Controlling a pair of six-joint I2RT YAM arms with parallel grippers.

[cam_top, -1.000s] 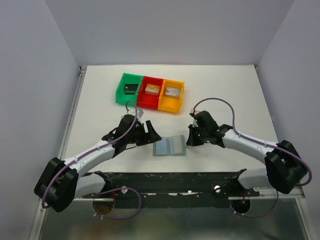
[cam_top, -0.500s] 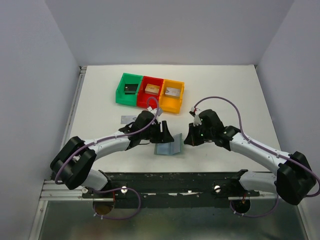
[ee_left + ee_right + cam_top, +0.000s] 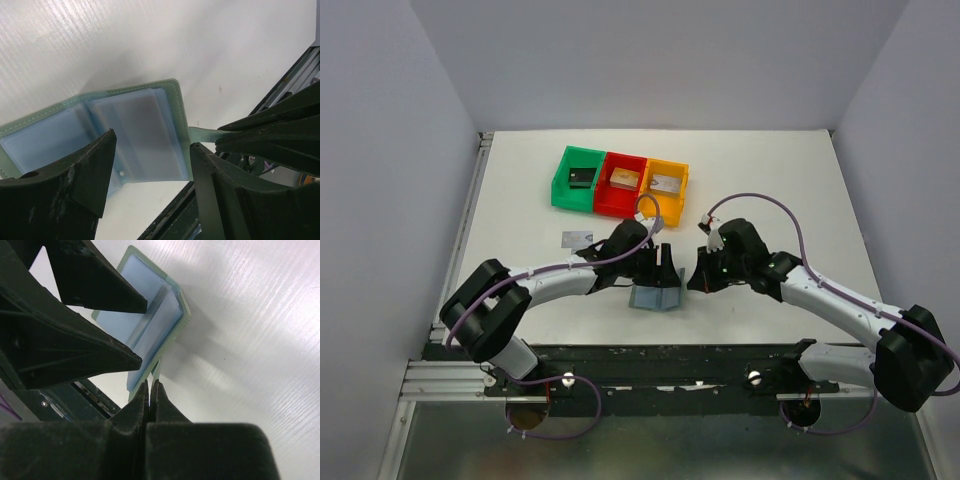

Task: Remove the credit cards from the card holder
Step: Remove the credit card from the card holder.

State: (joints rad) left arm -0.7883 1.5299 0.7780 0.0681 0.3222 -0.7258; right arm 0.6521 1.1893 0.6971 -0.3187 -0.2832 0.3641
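Observation:
The card holder (image 3: 653, 298) lies open on the white table, its pale blue pockets facing up (image 3: 125, 125). Its right half is tilted up. My right gripper (image 3: 150, 385) is shut on the holder's small side tab (image 3: 202, 134). My left gripper (image 3: 152, 160) hovers open just over the right half (image 3: 145, 325), one finger on either side, with nothing between them. A greyish credit card (image 3: 137, 117) shows through the right pocket. One silvery credit card (image 3: 578, 238) lies flat on the table behind the left arm.
Green (image 3: 577, 177), red (image 3: 621, 184) and orange (image 3: 664, 190) bins stand in a row behind the arms, each with a small block inside. The black rail (image 3: 670, 360) at the table's near edge runs close below the holder.
My left gripper has swung right, from beside the holder to over its right half, and narrowed slightly. The right gripper has lifted the holder's right half by its tab.

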